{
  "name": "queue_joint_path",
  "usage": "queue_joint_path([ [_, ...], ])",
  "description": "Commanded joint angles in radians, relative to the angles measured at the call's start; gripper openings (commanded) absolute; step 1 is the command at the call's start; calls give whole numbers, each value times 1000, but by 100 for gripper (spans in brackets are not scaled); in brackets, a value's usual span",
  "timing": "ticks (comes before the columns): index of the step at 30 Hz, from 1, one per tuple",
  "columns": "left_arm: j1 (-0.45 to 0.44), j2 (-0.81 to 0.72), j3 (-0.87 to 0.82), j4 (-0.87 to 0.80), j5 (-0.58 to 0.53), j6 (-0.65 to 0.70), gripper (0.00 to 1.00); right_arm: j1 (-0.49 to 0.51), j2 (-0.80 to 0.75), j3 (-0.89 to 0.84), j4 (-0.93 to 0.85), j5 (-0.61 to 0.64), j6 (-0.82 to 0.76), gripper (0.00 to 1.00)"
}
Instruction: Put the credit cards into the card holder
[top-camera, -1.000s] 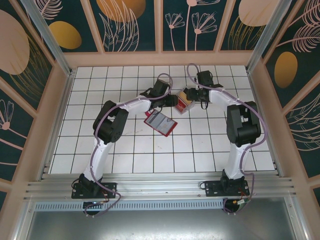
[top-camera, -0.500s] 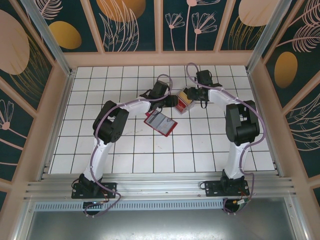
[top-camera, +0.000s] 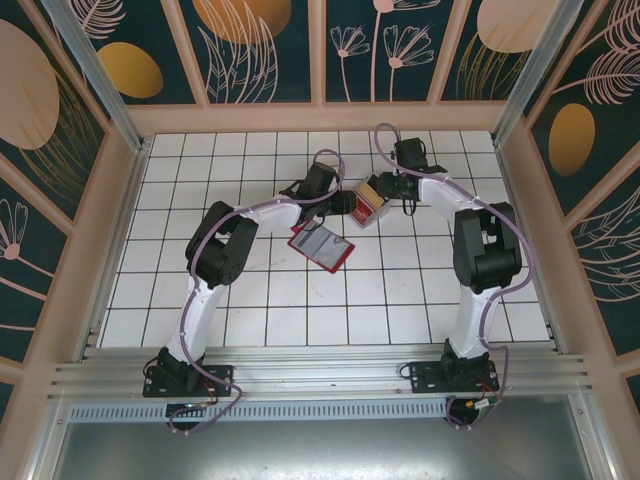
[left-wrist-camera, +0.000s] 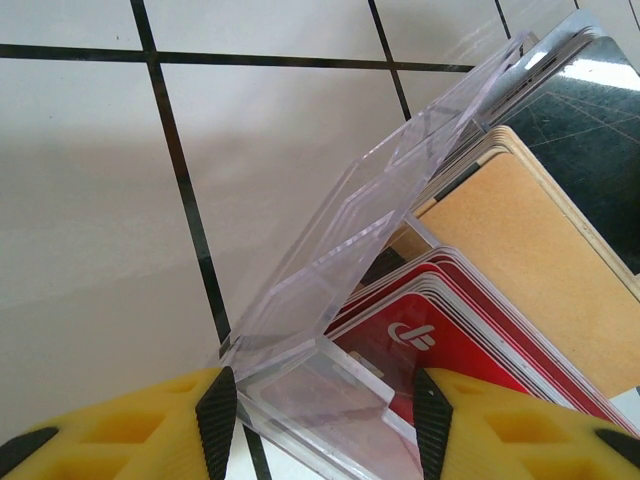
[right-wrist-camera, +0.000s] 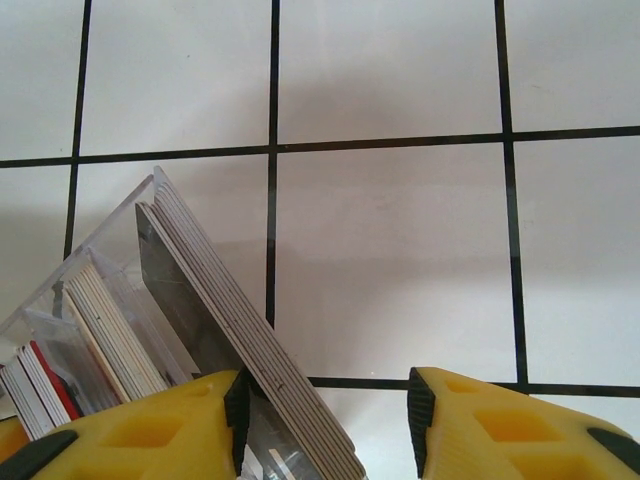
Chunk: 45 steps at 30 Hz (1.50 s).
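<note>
Mid-table, left fingers (left-wrist-camera: 130, 430) clamp clear box (left-wrist-camera: 340, 240), cards (left-wrist-camera: 440, 340) on edge leaning, right fingers (right-wrist-camera: 500, 420) parted

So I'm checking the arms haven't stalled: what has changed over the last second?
Hardly anything: the right arm's elbow swayed slightly left and back, and the right gripper partly closed at the cards. Nothing was taken or released. The left gripper kept its hold on the clear box, and the card holder lay unmoved.

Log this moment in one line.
left gripper: holds clear box | right gripper: partly open at credit cards | card holder: on table
</note>
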Motion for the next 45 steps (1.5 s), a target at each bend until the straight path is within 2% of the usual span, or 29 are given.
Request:
queue_joint_path([
  [1,5,2,-35,-72,-10,-2,52,-7,-22,15,5,16,-8,46],
  [12,6,-1,-39,-68,-8,-4,52,-11,-30,17,5,16,-18,31],
  [21,5,-4,-41,-64,-6,-8,52,-9,-28,20,-12,-21,-40,13],
  [37,6,-7,-35,-64,-2,-9,52,-5,-43,50,-55,-41,-64,6],
  [45,6,-8,-38,-66,-2,-7,53,-7,-54,54,-67,-55,-63,7],
])
